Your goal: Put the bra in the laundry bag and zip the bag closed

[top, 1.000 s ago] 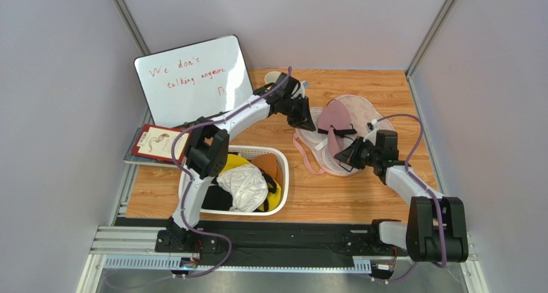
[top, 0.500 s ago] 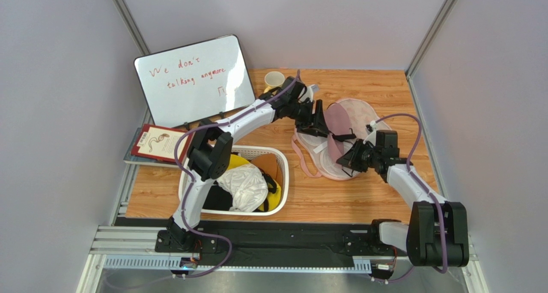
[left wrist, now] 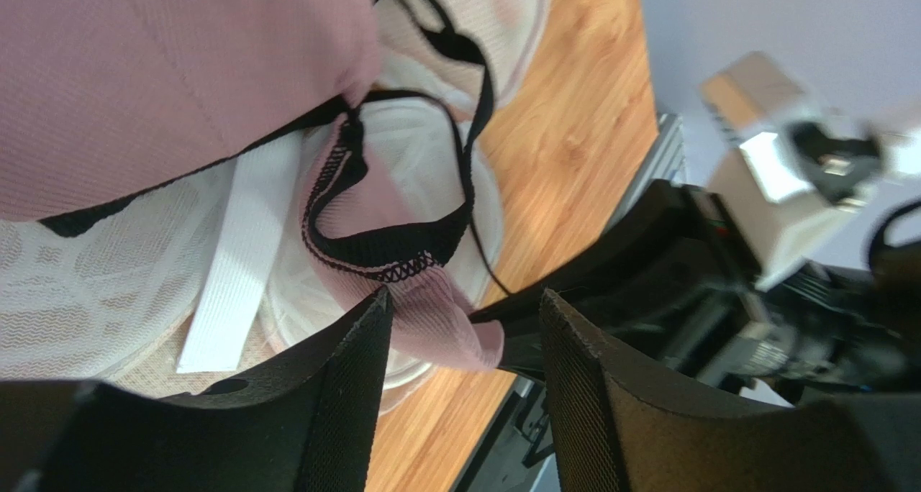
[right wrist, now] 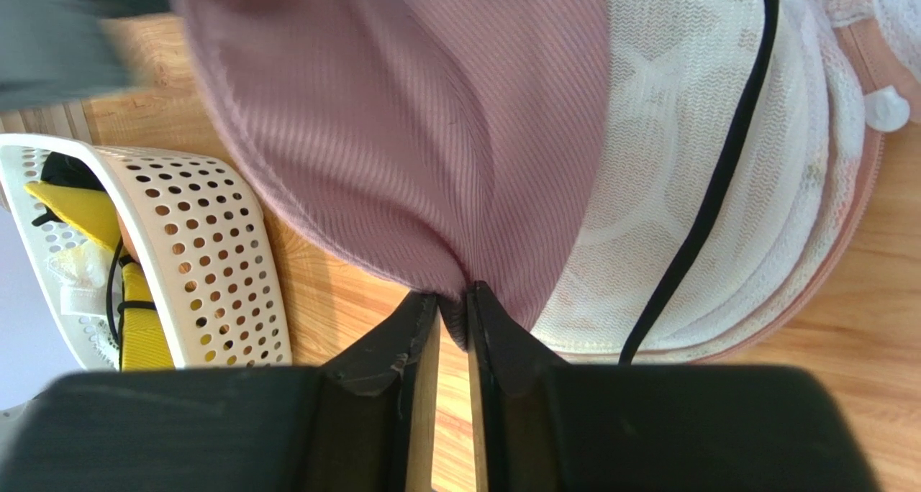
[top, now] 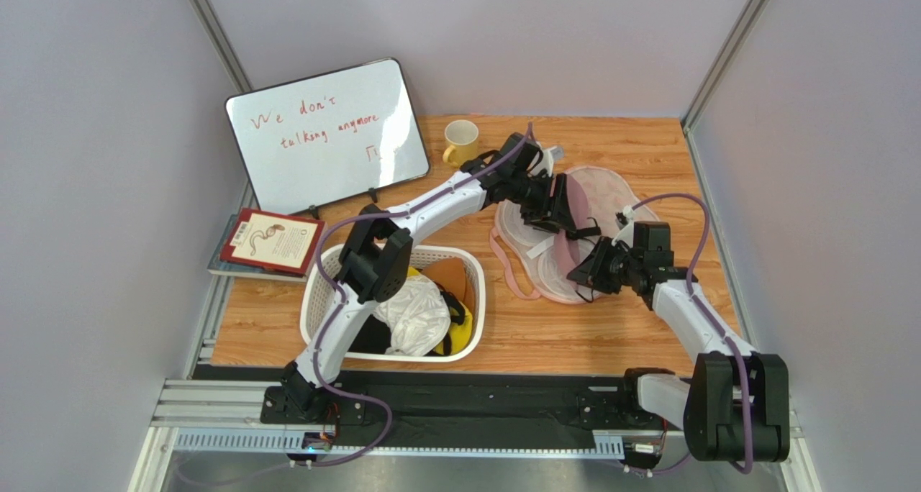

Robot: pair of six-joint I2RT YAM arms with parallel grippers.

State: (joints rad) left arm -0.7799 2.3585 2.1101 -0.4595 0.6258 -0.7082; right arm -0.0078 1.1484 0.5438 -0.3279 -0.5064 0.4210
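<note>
**Bra Pinched Above The Open Bag**

Squeezed the right claw (right wrist: 451, 309) shut on the bra (right wrist: 432, 136), on the cup's edge right at the tips, likely to lift it and steer it in. Draped the rest of the bra ahead of that claw, over the open bag (right wrist: 778, 190), not tucked inside yet. Spread the left claw (left wrist: 465, 298) wide with nothing gripped, bra just past its tips, maybe ready to push the cup down.
</note>
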